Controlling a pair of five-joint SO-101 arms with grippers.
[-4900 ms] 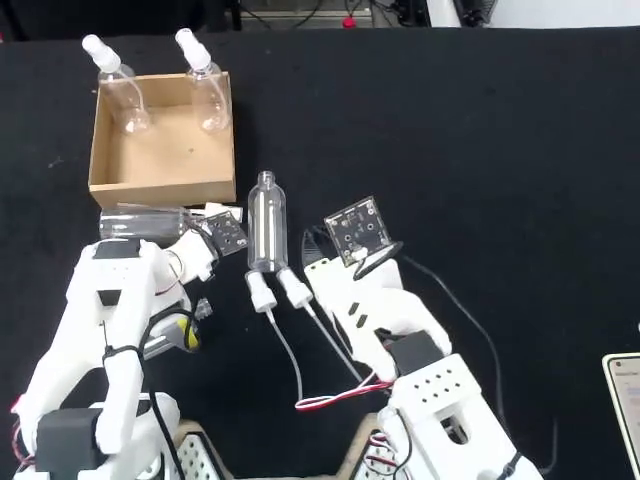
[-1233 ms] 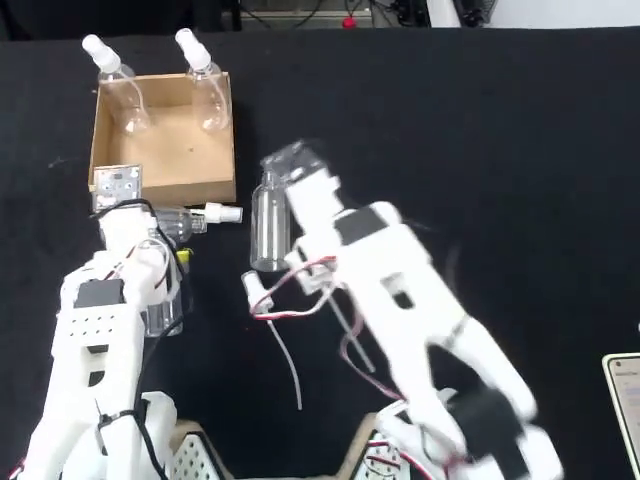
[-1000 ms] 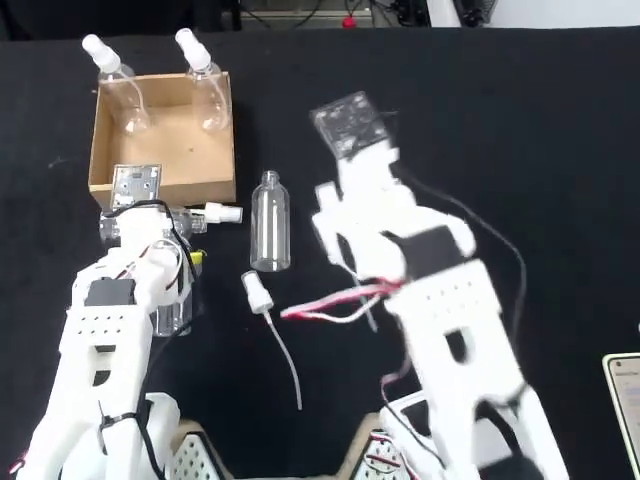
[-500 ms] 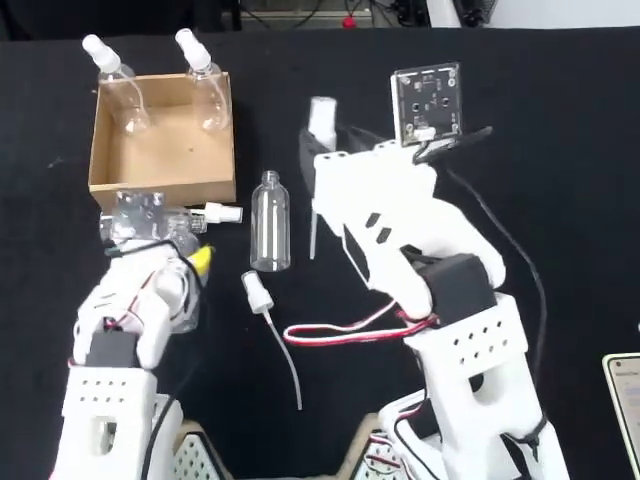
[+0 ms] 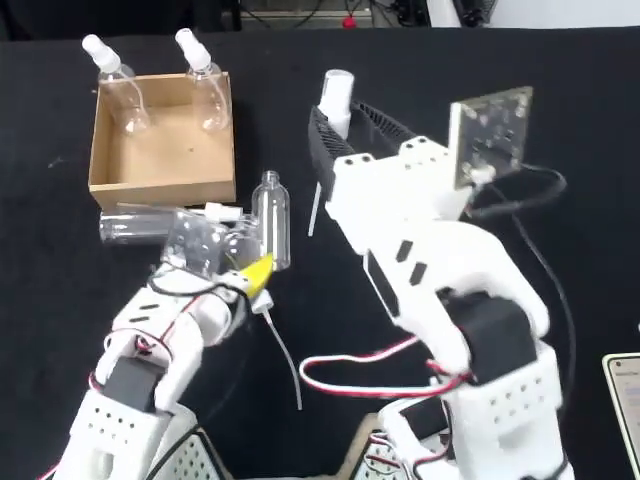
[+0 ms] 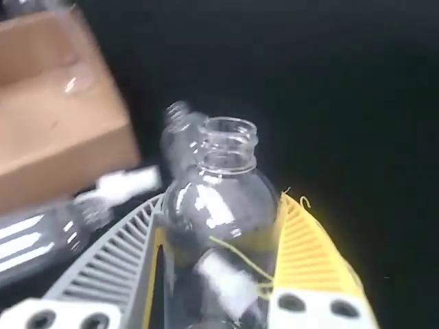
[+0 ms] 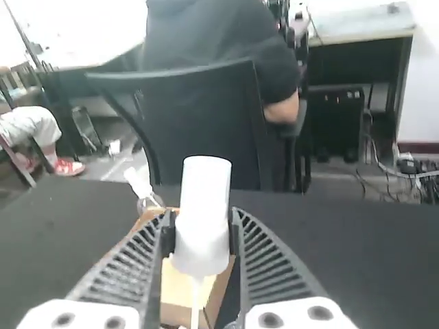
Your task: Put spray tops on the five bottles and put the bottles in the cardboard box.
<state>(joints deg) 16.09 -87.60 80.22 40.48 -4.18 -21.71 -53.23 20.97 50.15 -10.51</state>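
Lining up spray top and open bottle above the table.

Holding the uncapped bottle (image 6: 230,147) in the left gripper (image 6: 223,226), clamped round its body, neck pointing away from the wrist, near the cardboard box's (image 5: 160,186) front wall. Pinching the spray top (image 5: 337,92) tight in the right gripper (image 7: 202,218) — raised, upright, dip tube (image 5: 314,210) hanging straight down, off to the right of the bottle mouth. Likely calls for bringing tube over mouth, axes matched; open cloth rightward, but a loose bottle (image 5: 268,215) and a capped bottle (image 5: 150,224) lying close by.
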